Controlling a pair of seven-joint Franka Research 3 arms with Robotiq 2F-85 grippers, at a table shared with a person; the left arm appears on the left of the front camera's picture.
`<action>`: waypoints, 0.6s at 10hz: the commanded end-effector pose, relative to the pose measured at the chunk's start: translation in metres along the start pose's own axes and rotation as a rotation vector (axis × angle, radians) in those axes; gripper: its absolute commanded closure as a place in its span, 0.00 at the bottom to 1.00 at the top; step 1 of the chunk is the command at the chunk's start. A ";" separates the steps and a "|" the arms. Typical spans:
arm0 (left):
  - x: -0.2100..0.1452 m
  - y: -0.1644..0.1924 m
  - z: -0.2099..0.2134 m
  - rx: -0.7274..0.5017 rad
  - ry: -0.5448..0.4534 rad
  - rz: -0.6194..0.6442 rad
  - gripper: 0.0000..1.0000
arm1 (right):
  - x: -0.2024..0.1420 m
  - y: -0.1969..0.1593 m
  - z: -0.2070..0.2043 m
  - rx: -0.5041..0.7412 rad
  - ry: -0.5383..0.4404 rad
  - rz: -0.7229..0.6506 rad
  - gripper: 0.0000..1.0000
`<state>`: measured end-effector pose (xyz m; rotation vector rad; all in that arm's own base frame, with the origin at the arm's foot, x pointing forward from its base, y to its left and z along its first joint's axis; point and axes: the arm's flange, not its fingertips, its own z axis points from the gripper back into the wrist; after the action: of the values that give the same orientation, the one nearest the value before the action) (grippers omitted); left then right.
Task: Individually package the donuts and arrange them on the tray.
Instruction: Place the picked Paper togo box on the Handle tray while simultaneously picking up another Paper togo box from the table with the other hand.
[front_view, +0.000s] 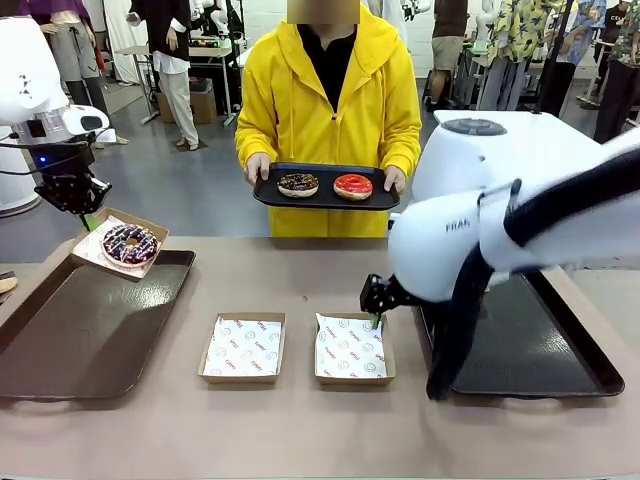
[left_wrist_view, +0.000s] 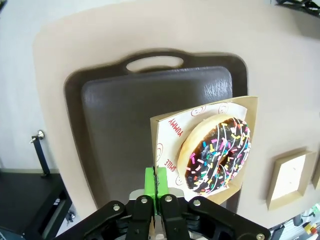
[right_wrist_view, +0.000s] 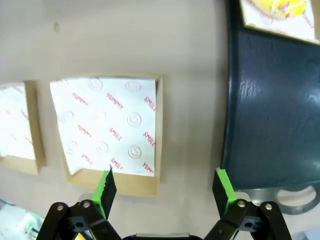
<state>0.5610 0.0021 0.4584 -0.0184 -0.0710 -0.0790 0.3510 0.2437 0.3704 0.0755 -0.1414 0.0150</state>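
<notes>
My left gripper (front_view: 85, 215) is shut on the edge of a paper-lined box (front_view: 100, 238) that holds the chocolate donut with sprinkles (front_view: 130, 243), over the far corner of the left tray (front_view: 90, 330). In the left wrist view the green pads (left_wrist_view: 156, 182) pinch the box wall (left_wrist_view: 167, 130) and the donut (left_wrist_view: 217, 152) lies tilted inside. My right gripper (front_view: 375, 318) hangs open over an empty box (front_view: 350, 348); its fingers (right_wrist_view: 164, 174) straddle that box's far corner. A yellow donut (right_wrist_view: 280, 7) sits boxed on the right tray (right_wrist_view: 270, 110).
The person holds a black tray (front_view: 325, 198) with a crumb-topped chocolate donut (front_view: 298, 184) and a red donut (front_view: 353, 186). A second empty box (front_view: 243, 347) lies mid-table. My right arm covers much of the right tray (front_view: 530, 350).
</notes>
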 end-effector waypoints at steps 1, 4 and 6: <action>-0.020 -0.009 -0.015 -0.036 -0.005 0.021 0.99 | -0.009 0.008 -0.019 -0.051 -0.036 -0.010 0.00; -0.019 -0.018 -0.028 -0.080 -0.018 0.041 0.99 | -0.002 0.014 -0.039 -0.052 -0.029 -0.041 0.00; -0.015 -0.024 -0.031 -0.070 -0.015 0.036 0.99 | 0.004 0.014 -0.045 -0.042 -0.041 -0.038 0.00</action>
<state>0.5441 -0.0169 0.4280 -0.0833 -0.0638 -0.0621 0.3521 0.2529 0.3331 0.0515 -0.1468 -0.0056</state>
